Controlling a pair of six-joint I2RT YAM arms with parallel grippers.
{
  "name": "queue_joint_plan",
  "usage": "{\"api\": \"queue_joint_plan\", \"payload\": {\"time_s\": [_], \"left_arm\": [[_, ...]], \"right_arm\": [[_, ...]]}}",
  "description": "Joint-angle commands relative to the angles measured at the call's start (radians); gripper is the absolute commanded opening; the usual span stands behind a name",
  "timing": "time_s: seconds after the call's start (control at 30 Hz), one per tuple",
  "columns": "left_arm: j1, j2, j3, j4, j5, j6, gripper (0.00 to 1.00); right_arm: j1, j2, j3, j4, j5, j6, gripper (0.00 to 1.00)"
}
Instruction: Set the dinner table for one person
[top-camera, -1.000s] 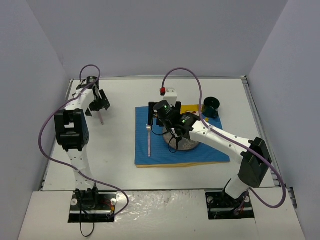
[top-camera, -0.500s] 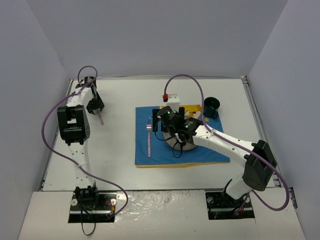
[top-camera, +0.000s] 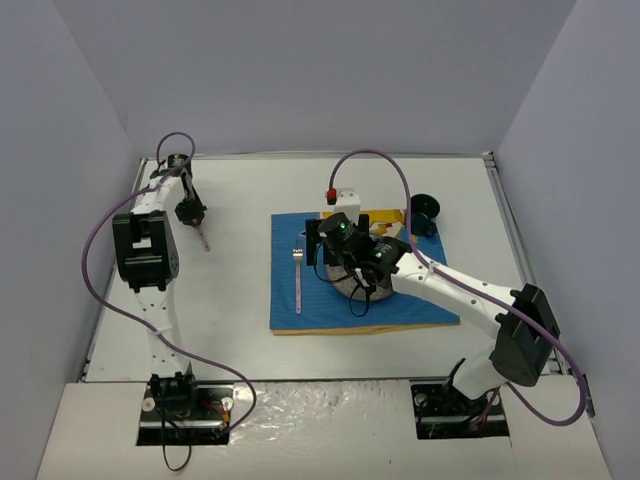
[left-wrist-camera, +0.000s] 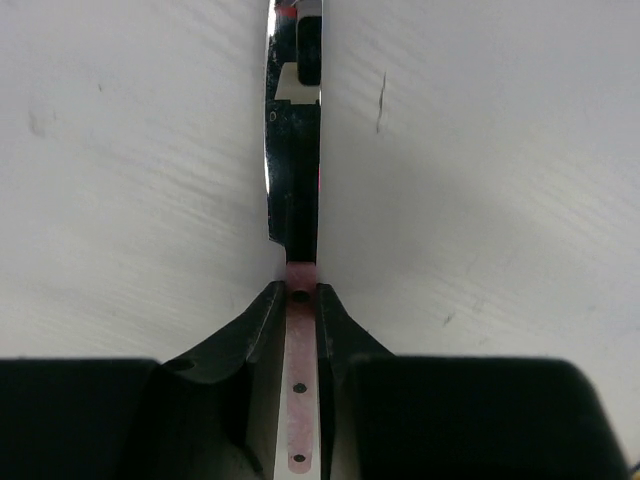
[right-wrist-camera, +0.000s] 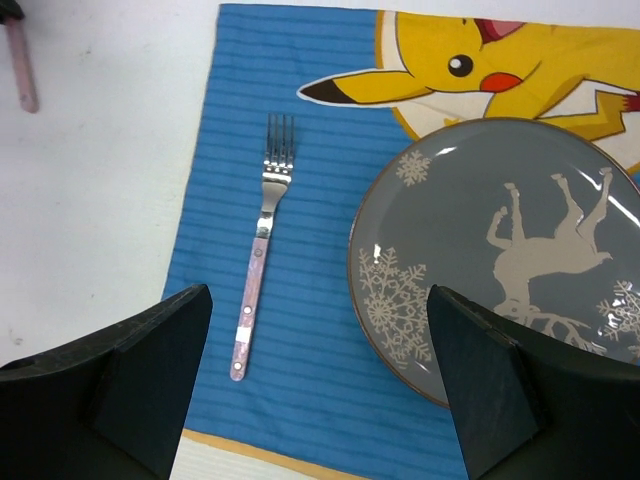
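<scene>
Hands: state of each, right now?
Left hand: closed on the knife handle.
Right hand: open, holding nothing.

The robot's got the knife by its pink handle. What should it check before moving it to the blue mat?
1. Left gripper shut on knife handle: ok.
2. Knife straight between the fingers: ok.
3. Fork lying on placemat, left of plate: ok.
4. Right gripper open, holding nothing: ok.
5. Room right of plate for the knife: cannot tell, right arm hides it.
</scene>
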Motion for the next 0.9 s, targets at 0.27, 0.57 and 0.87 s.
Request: {"api": "queue_joint_plan", "payload": {"time_s": [0.27,0.57,0.87], "left_arm": [[-0.141,-0.566,-0.293,0.179,0.287,-0.140,0.00],[-0.314,-0.777,-0.466,0.271,0.334,-0.265,0.00],[-0.407,-0.871,-0.503,0.257,0.258,-0.389,0.00]], "right_arm": [[-0.018,-0.031,0.093,0.222,-0.311,-0.110,0.81],[-0.042,0.015,0.169,0.294,-0.451,-0.126,0.74],[-0.051,0.085,0.190,0.351,-0.501,-0.102,0.60]]}}
